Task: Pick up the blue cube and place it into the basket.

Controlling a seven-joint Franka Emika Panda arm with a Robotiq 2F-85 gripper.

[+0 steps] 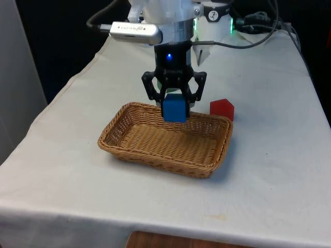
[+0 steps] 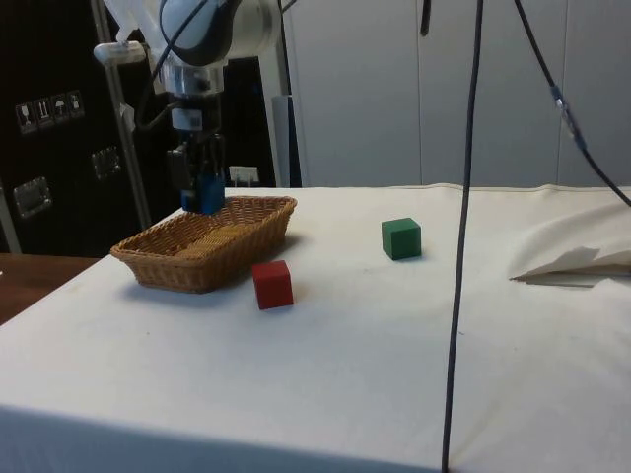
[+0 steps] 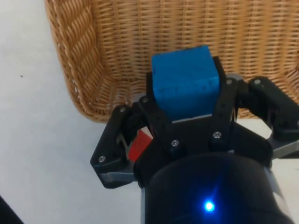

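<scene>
My black gripper [image 1: 174, 105] is shut on the blue cube [image 1: 175, 108] and holds it in the air over the far edge of the wicker basket [image 1: 164, 163]. In the side view the gripper [image 2: 202, 190] and blue cube [image 2: 209, 195] hang just above the basket's [image 2: 193, 268] inside, near its far rim. From the wrist, the blue cube [image 3: 184, 83] sits between the two fingers [image 3: 224, 95], with the basket's woven floor [image 3: 107, 42] below it. Nothing lies in the basket.
A red cube [image 1: 222, 109] stands on the cloth just beyond the basket's far corner on the front view's right; it is also seen as the red cube [image 2: 272, 284]. A green cube [image 2: 401, 238] stands farther off. A black cable [image 2: 461, 256] hangs down in the side view.
</scene>
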